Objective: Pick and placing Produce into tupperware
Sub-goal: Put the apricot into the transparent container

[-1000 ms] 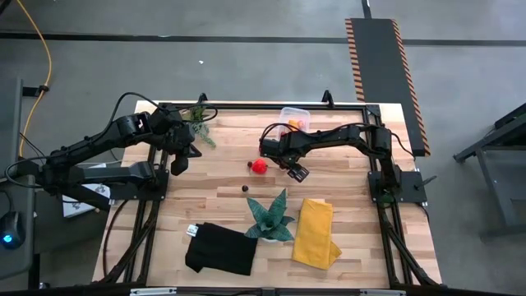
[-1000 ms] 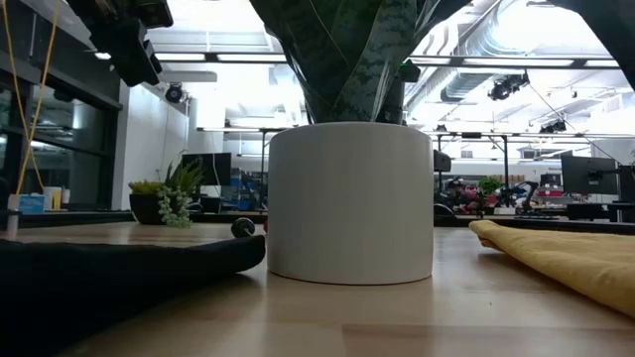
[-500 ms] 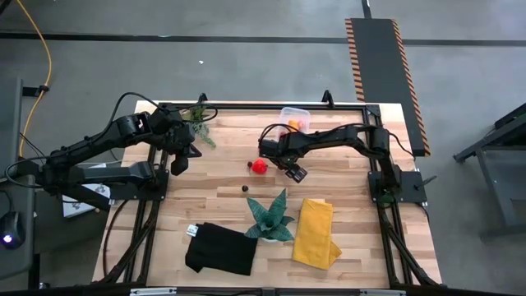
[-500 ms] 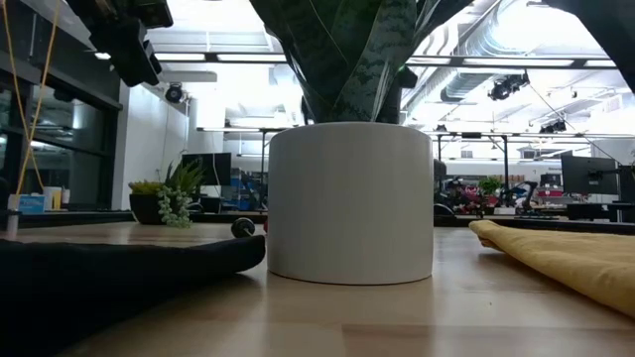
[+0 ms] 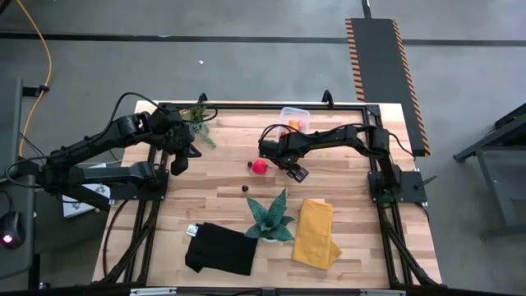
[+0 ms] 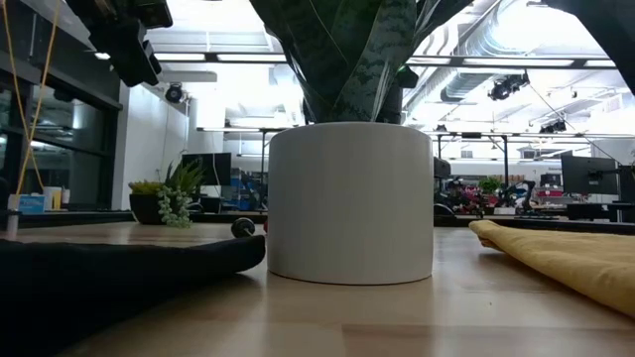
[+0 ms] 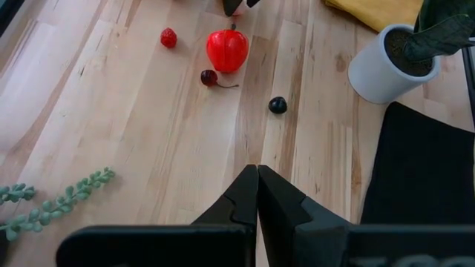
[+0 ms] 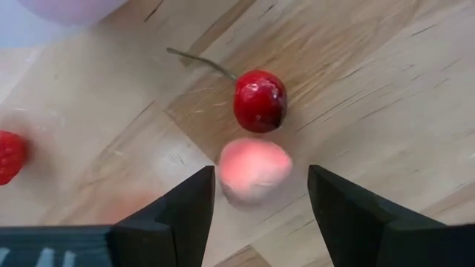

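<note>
right end effector (image 8: 256,194) open astride a blurred pink piece (image 8: 254,171), perhaps produce; left end effector (image 7: 257,194) closed.

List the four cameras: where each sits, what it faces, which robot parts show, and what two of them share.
High view: overhead, straight down on the table; both arms, left claw, right claw.
Low view: at tabletop height, facing the white pot; the yellow cloth at right.
Left wrist view: behind the shut left claw, facing the red pepper.
Right wrist view: behind the open right claw around a pink piece.
Shared: both wrist views show the raspberry.
</note>
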Robot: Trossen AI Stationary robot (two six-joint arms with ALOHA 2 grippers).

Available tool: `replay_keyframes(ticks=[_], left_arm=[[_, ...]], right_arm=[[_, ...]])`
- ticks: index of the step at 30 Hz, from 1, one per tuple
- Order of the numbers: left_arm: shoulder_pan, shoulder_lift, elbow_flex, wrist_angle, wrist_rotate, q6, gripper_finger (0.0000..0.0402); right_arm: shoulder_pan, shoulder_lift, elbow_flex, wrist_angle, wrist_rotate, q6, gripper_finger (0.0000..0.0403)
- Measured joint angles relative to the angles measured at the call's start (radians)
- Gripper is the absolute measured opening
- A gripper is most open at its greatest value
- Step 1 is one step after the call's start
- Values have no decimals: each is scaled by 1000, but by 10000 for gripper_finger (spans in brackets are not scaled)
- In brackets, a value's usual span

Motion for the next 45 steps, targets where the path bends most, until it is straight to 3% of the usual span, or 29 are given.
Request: replay_keyframes(ticks=[15, 31, 45], left_arm=[[0, 0, 0, 1, 0, 0, 1], [0, 0, 0, 1, 0, 0, 1], [0, 0, 0, 1, 0, 0, 1]], right_arm=[[0, 0, 0, -1, 31, 1, 205], [0, 0, 0, 0, 33, 1, 137], [0, 1, 13, 17, 41, -52, 128]])
